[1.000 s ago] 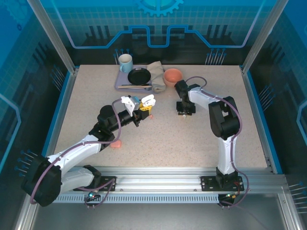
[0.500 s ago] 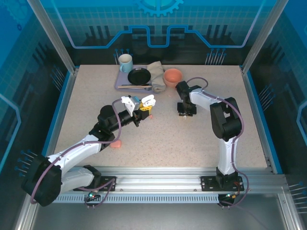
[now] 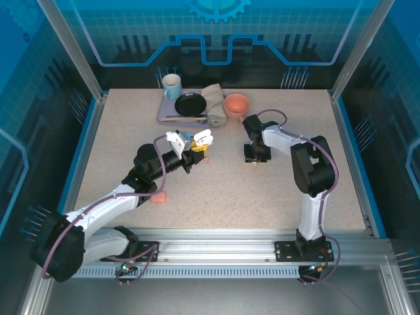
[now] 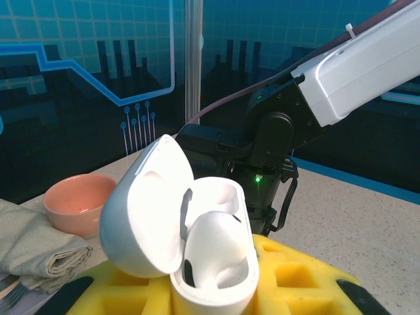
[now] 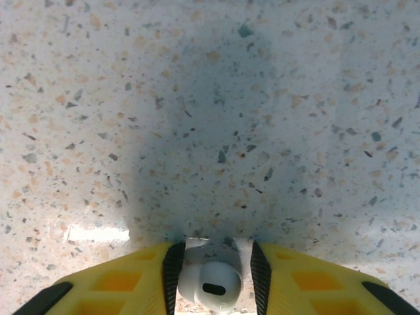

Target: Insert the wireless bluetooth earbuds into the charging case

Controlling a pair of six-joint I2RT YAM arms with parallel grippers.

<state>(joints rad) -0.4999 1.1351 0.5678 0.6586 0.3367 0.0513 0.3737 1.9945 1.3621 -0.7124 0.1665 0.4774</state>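
Case [image 4: 197, 223] presented open; earbud [image 5: 209, 283] down by table [image 5: 210, 98].
Left gripper [image 4: 213, 294] clamps the case lid-back, sockets up for loading. Right gripper [image 5: 211, 272] straddles the white earbud, pointing down; gripped or loose, cannot tell. Since a second ago, right arm drifted slightly right; left unmoved.

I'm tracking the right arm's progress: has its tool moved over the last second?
Yes. The right tool has shifted slightly to the right and toward the table's near edge, drawing a little away from the orange bowl.
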